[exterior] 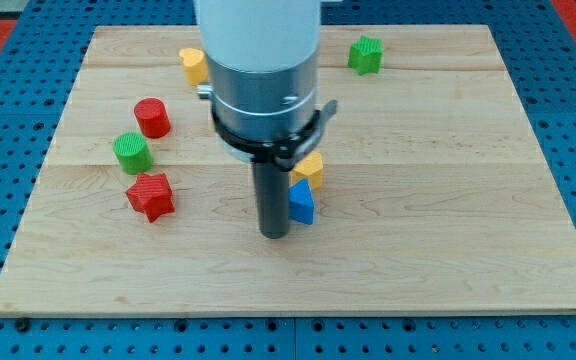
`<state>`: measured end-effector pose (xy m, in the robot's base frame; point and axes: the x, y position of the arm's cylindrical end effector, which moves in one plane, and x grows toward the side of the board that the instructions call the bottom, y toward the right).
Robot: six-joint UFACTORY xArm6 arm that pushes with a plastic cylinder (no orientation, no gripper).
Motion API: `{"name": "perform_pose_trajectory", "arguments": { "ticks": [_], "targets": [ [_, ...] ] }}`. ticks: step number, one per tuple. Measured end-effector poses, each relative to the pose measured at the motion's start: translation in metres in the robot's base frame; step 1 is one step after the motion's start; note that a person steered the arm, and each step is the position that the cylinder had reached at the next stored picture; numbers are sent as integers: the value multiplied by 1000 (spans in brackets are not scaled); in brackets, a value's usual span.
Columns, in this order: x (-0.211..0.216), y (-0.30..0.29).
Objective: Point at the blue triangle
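The blue triangle lies near the middle of the wooden board. My tip is the lower end of the dark rod, and it stands right at the blue triangle's left side, touching or almost touching it. A yellow block sits just above the blue triangle, partly hidden by the arm's housing.
A red cylinder, a green cylinder and a red star-shaped block stand at the view's left. A yellow block is at the top left of the arm, a green block at the top right.
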<state>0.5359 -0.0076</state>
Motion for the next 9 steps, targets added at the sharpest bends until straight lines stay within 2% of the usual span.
{"name": "perform_pose_trajectory", "arguments": {
  "ticks": [2, 4, 5, 6, 7, 8, 9],
  "targets": [
    [-13, 93],
    [-31, -52],
    [-29, -32],
    [-16, 26],
    [-66, 161],
    [-155, 214],
    [-175, 214]
  ]
}}
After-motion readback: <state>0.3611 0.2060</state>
